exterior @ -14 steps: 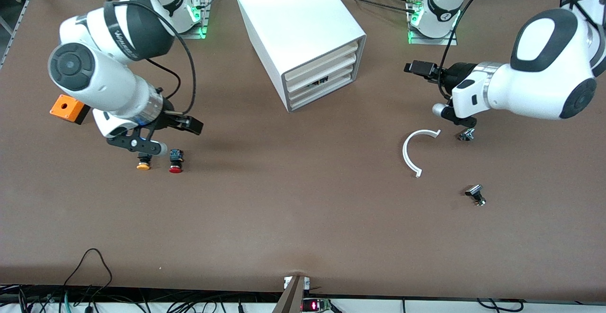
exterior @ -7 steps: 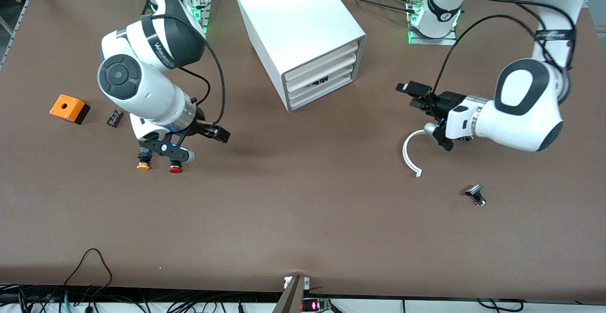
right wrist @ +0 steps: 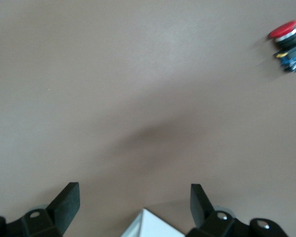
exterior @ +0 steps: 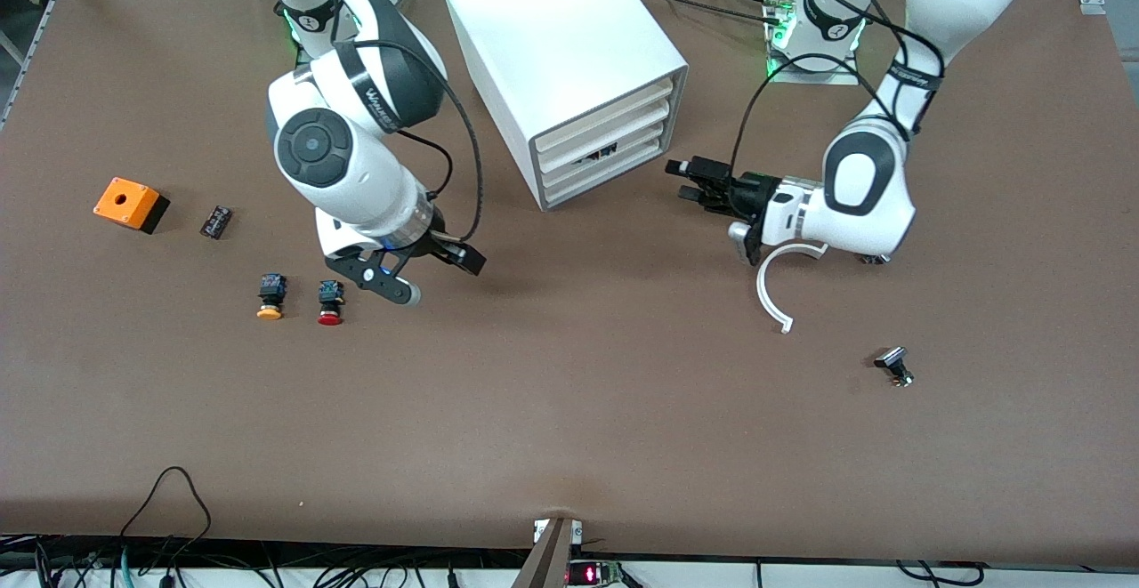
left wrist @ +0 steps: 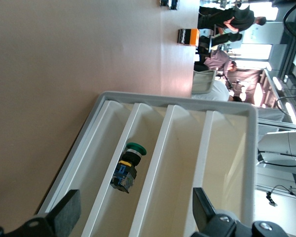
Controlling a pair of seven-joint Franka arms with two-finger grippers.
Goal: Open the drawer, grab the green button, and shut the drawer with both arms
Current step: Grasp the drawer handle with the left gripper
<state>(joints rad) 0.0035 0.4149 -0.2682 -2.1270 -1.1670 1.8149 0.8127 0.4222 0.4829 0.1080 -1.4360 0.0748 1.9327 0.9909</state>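
I had both grippers, left (exterior: 685, 181) and right (exterior: 464, 254), fingers wide open and empty, by the cabinet (exterior: 569, 63) with the button (left wrist: 127, 168) inside.

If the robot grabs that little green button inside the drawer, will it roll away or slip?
The green button lies on its side in the drawer, and its cap is round, so a nudge might roll it a little. Its blocky black-and-blue body would probably stop it quickly. It looks small and hard, likely light and stiff; the blocky body probably gives the fingers the better hold.
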